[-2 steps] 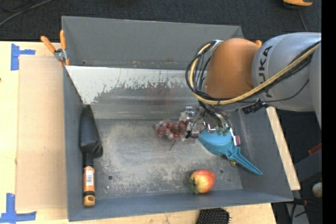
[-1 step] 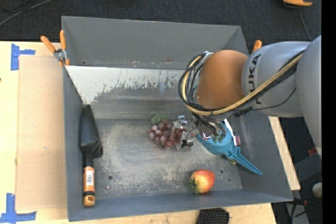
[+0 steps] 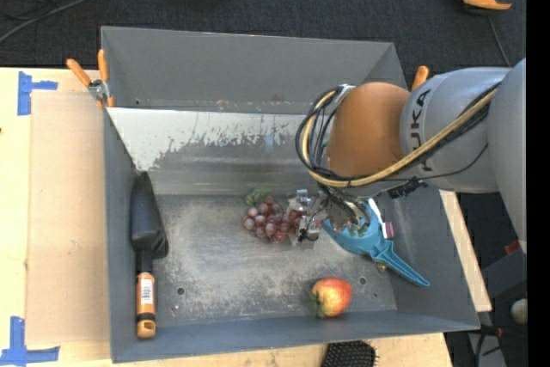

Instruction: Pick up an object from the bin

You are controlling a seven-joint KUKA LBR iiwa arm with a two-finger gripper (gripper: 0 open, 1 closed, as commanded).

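My gripper (image 3: 307, 221) hangs low in the middle of the bin, under the orange wrist cover. Its metal tip sits right against the right side of a bunch of purple grapes (image 3: 268, 221) with a green stem end at the upper left. A teal plastic tool (image 3: 376, 243) with a pointed end lies just right of the gripper, partly hidden by it. A red and yellow apple (image 3: 331, 296) rests near the front wall, below the gripper.
A black scraper with an orange labelled handle (image 3: 145, 258) lies along the left wall. The arm and its cables cover the right back part of the bin.
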